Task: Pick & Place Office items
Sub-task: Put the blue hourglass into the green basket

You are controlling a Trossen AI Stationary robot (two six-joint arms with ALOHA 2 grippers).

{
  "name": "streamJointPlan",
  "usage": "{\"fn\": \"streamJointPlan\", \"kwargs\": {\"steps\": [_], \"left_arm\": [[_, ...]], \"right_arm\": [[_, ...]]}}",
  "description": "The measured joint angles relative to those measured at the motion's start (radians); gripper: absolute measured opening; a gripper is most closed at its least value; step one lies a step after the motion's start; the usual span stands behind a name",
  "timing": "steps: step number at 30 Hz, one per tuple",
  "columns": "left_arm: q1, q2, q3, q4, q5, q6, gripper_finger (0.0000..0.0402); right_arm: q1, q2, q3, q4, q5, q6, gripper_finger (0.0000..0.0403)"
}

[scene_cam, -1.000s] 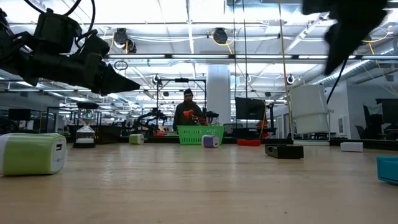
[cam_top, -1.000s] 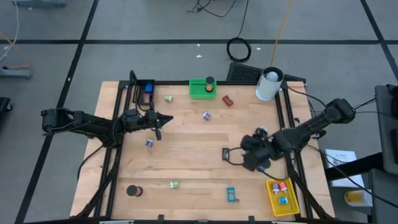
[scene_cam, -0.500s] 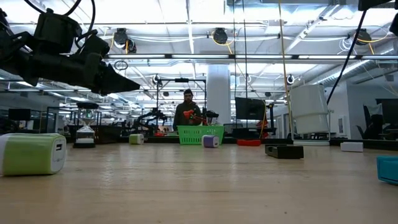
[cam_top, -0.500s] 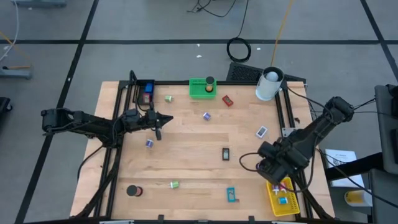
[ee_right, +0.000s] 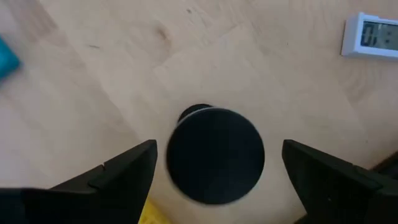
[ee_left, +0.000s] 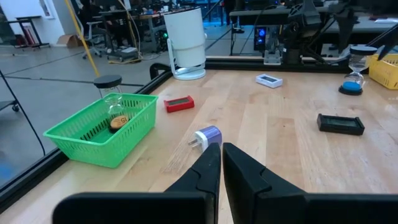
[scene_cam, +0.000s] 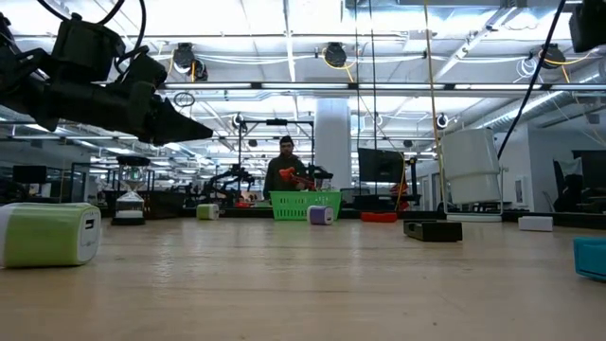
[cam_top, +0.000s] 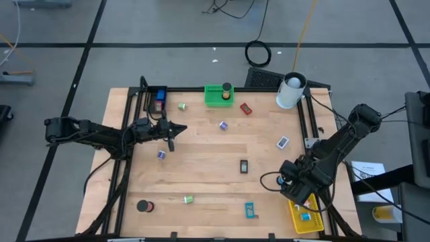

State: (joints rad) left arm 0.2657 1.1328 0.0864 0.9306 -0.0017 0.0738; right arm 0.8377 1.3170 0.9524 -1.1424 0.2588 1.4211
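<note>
My right gripper (ee_right: 214, 168) stands open, pointing down over the table's near right part, at the far edge of the yellow bin (cam_top: 308, 216). A black round item (ee_right: 214, 155) shows blurred between its fingers, apart from both. My left gripper (ee_left: 221, 155) is shut and hovers level over the table's left side (cam_top: 171, 136), touching nothing. Loose items stand or lie on the table: a dark-capped hourglass (cam_top: 143, 206), a green plug (cam_top: 189, 199), a cyan piece (cam_top: 250, 210), a black block (cam_top: 244, 166), a red block (cam_top: 246, 108) and a purple plug (ee_left: 208, 135).
A green bin (cam_top: 215, 97) holding a dark-capped jar (ee_left: 111, 102) stands at the far edge, with a white cylinder (cam_top: 290, 91) at the far right. A small white clock (ee_right: 368, 36) lies near my right gripper. A person (scene_cam: 284, 170) stands beyond the table.
My right gripper has swung from the table's middle toward the near right corner, sinking and rolling its wrist, and now stands by the yellow bin. It has left the low view.
</note>
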Motion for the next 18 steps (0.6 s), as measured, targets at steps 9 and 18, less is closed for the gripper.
{"fn": "streamJointPlan", "kwargs": {"steps": [9, 18], "left_arm": [[0.000, 0.000, 0.000, 0.000, 0.000, 0.000, 0.0026], [0.000, 0.000, 0.000, 0.000, 0.000, 0.000, 0.0026]], "right_arm": [[0.000, 0.000, -0.070, 0.018, -0.029, -0.009, 0.0279], [-0.013, -0.001, -0.066, 0.026, -0.023, -0.065, 0.0103]]}}
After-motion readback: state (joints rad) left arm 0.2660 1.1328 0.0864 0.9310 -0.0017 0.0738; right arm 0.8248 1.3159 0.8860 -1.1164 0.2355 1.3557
